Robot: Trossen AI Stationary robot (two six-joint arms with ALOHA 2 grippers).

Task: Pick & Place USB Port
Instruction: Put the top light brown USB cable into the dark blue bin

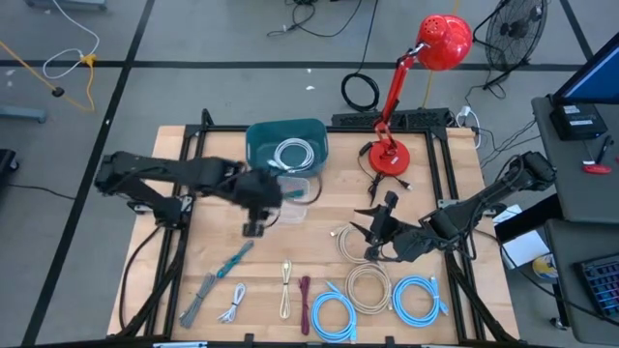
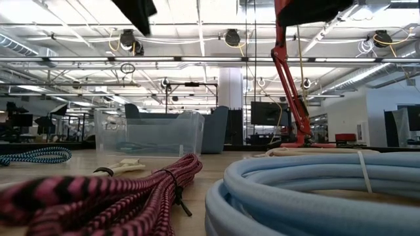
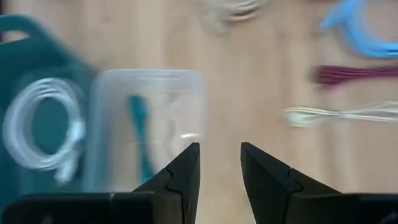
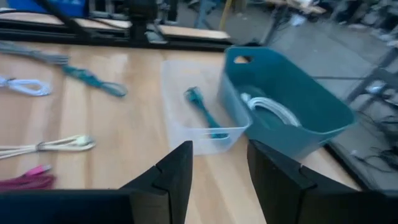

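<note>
Teal cable [image 4: 203,112] lies lengthwise in clear bin [image 4: 186,134].

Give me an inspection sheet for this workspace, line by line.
Surface: wooden table, with cables at its left front.
Job's things: clear bin holds a teal cable; teal tub holds a white cable.
Clutter: red lamp.
Grippers: left pincer open, empty, above the table beside the clear bin; right pincer open, empty.
Cables: coiled blue cables, maroon bundle, beige coil along the front.
Surroundings: floor fan, desk at right.
</note>
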